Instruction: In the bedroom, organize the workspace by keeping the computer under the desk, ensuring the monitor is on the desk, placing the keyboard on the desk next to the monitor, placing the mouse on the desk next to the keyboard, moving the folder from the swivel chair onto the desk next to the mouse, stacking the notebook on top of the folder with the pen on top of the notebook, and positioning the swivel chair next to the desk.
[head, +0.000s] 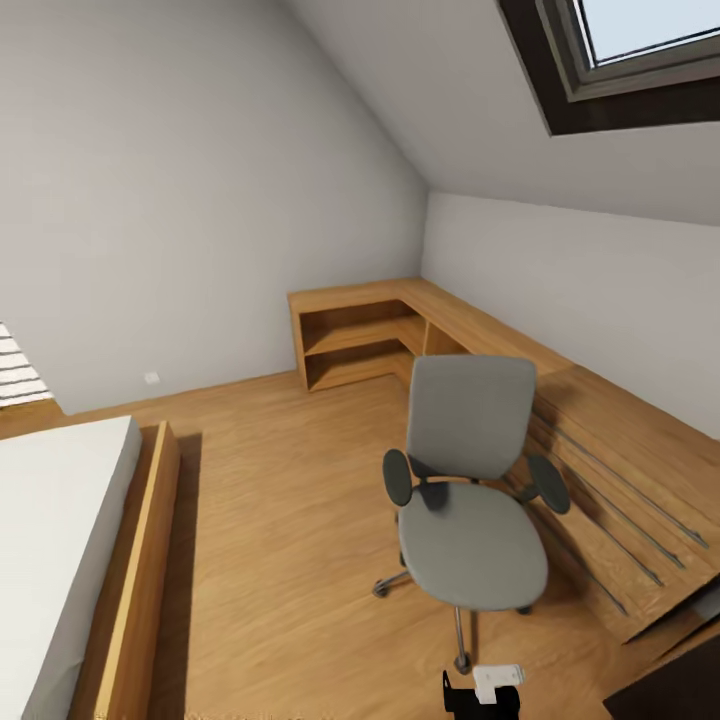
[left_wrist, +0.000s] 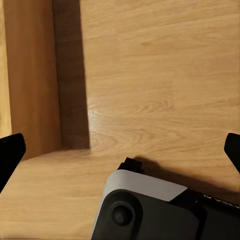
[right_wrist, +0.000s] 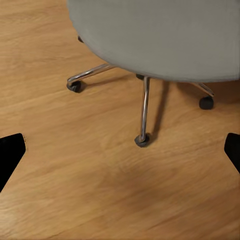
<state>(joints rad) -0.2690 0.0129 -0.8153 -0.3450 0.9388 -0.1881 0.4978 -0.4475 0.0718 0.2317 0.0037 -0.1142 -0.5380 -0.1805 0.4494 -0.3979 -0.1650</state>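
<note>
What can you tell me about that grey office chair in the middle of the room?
The swivel chair has a grey upholstered seat and tall back, two rounded dark armrests, and a shiny chrome star base on small black castors. It stands upright on the wooden floor, its back toward the light-wood dresser along the wall and its seat facing the robot. The seat looks bare. Nothing touches it; the castors rest on the floor.

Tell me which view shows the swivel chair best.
The head view: the whole chair is visible there, with back, armrests, seat and chrome base. The right wrist view gives the seat's top and base legs with castors. The left wrist view looks at the wooden floor.
</note>
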